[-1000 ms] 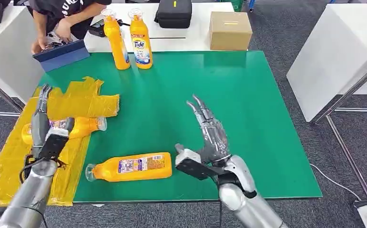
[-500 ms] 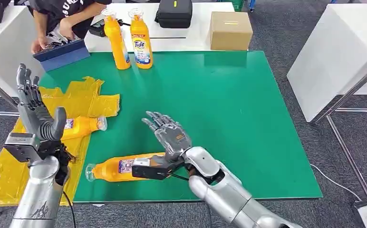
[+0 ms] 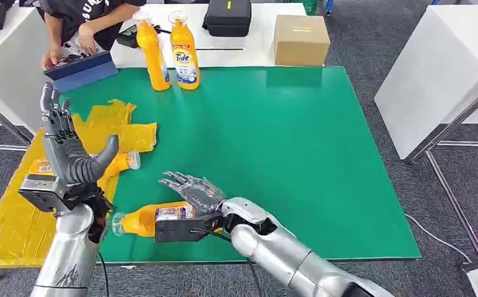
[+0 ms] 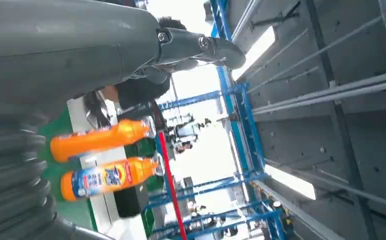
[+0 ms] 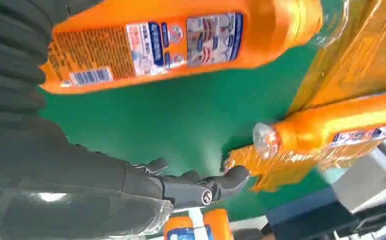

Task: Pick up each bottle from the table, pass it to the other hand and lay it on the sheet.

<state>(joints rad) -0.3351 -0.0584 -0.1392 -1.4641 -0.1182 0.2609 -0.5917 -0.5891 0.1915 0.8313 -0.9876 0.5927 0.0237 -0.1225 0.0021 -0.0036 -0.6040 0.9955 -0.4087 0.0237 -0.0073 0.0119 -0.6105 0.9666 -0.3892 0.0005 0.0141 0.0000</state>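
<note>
Glossy plastic bottle (image 3: 156, 220); crinkled shiny sheet (image 3: 13, 216).

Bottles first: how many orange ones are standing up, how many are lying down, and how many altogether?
Standing bottles: 2
Lying bottles: 2, one on the green table, one on the yellow sheet
Total: 4

Orange bottles (image 3: 162, 218), yellow sheet (image 3: 13, 219), green table (image 3: 298, 154), silver arms.
</note>
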